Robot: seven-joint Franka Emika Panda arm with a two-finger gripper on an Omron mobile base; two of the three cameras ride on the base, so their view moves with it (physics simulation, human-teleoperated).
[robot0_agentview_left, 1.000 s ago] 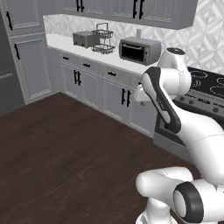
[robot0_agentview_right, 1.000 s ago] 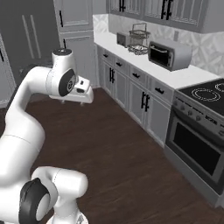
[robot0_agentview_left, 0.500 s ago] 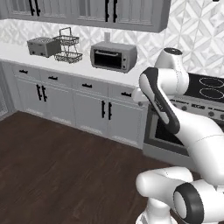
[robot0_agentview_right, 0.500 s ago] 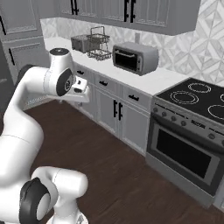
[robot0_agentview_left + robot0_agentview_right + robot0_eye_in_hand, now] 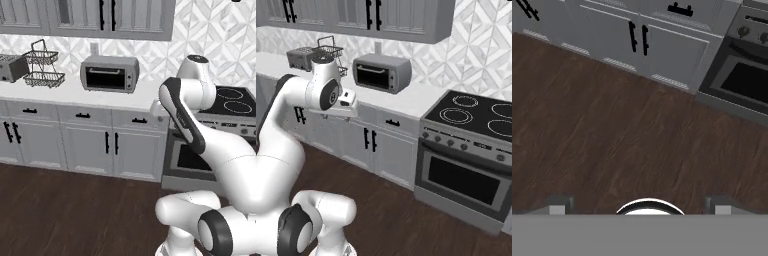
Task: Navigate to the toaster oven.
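The toaster oven stands on the white counter against the patterned wall, a boxy silver-grey unit with a dark glass door and a bar handle. In the right base view the toaster oven sits just left of the stove. My arm is folded up in front of the base. My gripper hangs over the dark wood floor, well short of the counter, pointing down. It is open, its two fingertips far apart with nothing between them.
A black wire two-tier basket and a silver slot toaster stand left of the oven. The black-topped stove with its range door is to the right. Grey base cabinets run under the counter, with wood floor before them.
The whole scene has shifted, so the base has moved: the counter now faces the cameras squarely and the toaster oven is larger and nearer the middle. The arm's pose looks unchanged.
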